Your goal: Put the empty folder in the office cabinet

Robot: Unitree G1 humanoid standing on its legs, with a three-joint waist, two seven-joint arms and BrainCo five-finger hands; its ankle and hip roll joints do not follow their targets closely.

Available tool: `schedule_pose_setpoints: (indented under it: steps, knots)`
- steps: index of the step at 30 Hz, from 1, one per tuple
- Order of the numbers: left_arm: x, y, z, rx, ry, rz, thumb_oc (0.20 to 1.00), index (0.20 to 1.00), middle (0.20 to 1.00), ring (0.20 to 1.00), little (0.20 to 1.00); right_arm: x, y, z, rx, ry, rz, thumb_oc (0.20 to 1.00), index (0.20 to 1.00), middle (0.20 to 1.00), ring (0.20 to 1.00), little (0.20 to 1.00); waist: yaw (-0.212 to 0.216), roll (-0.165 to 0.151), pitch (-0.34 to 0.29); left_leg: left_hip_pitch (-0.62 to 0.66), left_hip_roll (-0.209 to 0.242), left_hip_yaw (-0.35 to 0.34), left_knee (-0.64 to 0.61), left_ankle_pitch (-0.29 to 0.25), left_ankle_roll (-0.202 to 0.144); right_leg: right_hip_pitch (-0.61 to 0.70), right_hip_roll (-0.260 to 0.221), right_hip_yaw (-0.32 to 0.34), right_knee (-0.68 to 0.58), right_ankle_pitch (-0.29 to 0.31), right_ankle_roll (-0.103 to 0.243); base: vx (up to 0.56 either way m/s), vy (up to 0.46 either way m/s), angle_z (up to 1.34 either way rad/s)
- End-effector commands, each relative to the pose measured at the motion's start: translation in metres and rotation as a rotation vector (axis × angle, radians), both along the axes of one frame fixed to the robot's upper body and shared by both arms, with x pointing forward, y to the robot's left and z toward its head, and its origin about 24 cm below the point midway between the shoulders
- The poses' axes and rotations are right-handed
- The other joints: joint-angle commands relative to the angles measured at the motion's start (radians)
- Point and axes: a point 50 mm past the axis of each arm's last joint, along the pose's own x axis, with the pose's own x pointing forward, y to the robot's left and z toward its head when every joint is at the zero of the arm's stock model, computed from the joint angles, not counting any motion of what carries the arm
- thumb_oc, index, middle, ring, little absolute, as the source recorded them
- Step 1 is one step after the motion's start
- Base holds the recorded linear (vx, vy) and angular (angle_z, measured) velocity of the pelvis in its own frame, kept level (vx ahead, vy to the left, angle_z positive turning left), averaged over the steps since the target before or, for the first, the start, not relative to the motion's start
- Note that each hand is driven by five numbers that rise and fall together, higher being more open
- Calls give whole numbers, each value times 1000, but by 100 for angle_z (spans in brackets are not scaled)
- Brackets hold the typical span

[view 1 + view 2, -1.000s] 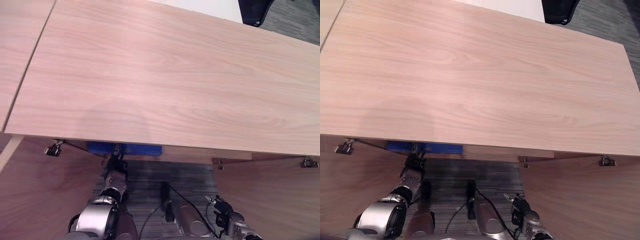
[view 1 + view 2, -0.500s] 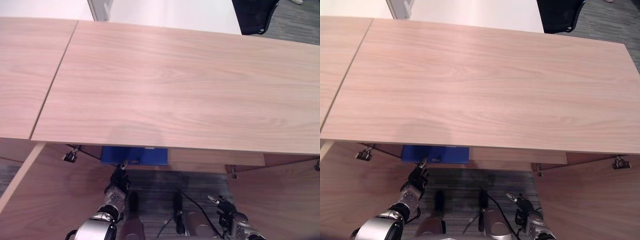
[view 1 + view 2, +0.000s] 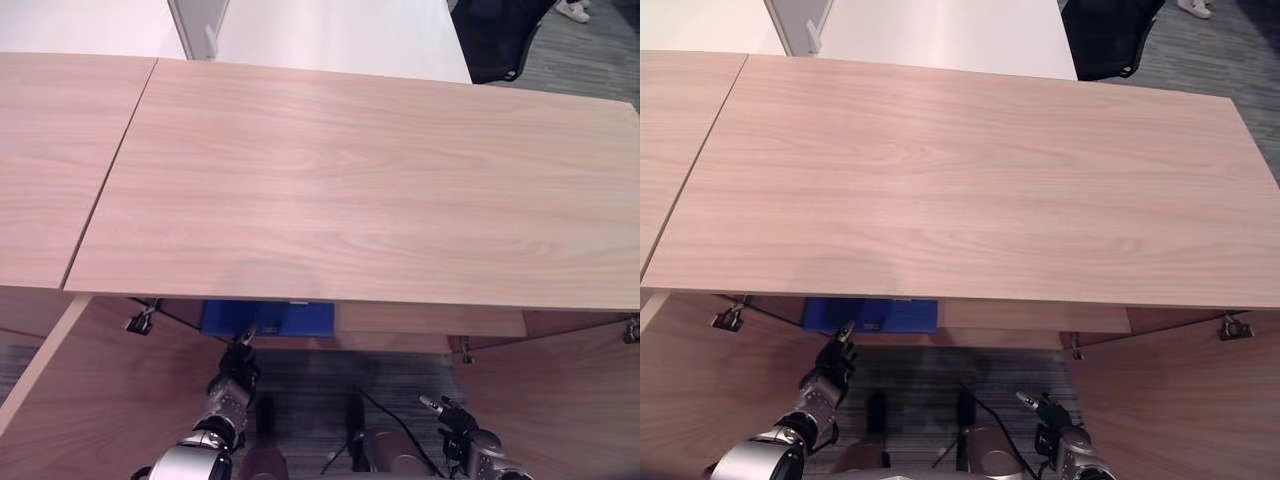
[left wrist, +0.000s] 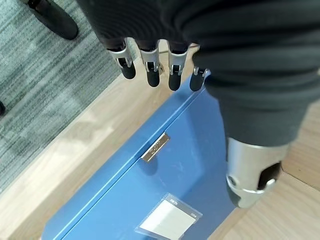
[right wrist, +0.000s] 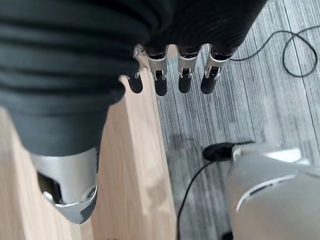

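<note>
The left robot hand [image 4: 165, 60] hangs just above the blue folder [image 4: 150, 200] with its fingers straight and held apart from the thumb, gripping nothing; from the head views it sits just in front of the folder's near edge, below the front edge of the cabinet top [image 3: 350, 180]. The right robot hand [image 5: 175, 70] is low on the other side, beside the open right door [image 3: 1180, 400], fingers likewise straight and empty, over grey carpet [image 5: 240, 115].

The folder lies flat inside the cabinet, on its wooden shelf [image 4: 75, 145], toward the left side of the opening and tucked under the top's front edge. Its near edge runs close to the shelf's front edge, so part of it shows beneath the top. A small metal tab [image 4: 155, 146] and a clear label pocket [image 4: 167, 217] sit on its upper face.

Judging by its look, it is a rigid board-and-plastic binder: stiff, light since it is empty, and smooth enough to slide on the wood. It is not fragile. A push with flat fingertips against the near edge would probably move it deeper without lifting. To pick it up, a pinch across that near edge, thumb under and fingers over, seems the surest hold; the glossy cover may slip under a loose grip.
</note>
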Motion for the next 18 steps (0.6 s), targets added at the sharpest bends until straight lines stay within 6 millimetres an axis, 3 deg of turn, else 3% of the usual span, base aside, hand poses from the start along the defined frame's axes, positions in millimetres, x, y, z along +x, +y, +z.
schedule_pose_setpoints:
  steps: [1, 10, 12, 18]
  knots:
    - [36, 5, 27, 13, -114, 10, 1000, 1000, 1000, 1000, 1000, -1, -5, 0, -23, 14, 16, 1000, 1000, 1000, 1000, 1000, -3, -30, 9, -5, 23, 7, 21, -49, -11, -63, -106, 19, 24, 35, 121, 32, 16, -2]
    - [80, 31, 77, 56, -261, 82, 1000, 1000, 1000, 1000, 1000, 14, -2, 6, -12, -39, 23, 1000, 1000, 1000, 1000, 1000, -27, -68, 13, -45, 34, 4, 31, -48, -14, -110, -100, 24, 34, 40, 125, -25, -11, -2]
    - [98, 44, 104, 95, -328, 102, 1000, 1000, 1000, 1000, 1000, 25, 2, 11, 0, -82, 30, 1000, 1000, 1000, 1000, 1000, -37, -94, 30, -82, 41, -6, 42, -43, -14, -145, -94, 24, 42, 45, 125, -101, -55, -2]
    - [119, 58, 143, 182, -411, 83, 1000, 1000, 1000, 1000, 1000, 24, 3, 11, 6, -93, 40, 1000, 1000, 1000, 1000, 1000, -48, -125, 39, -105, 51, -16, 45, -34, -19, -163, -87, 15, 40, 52, 127, -28, -25, 1]
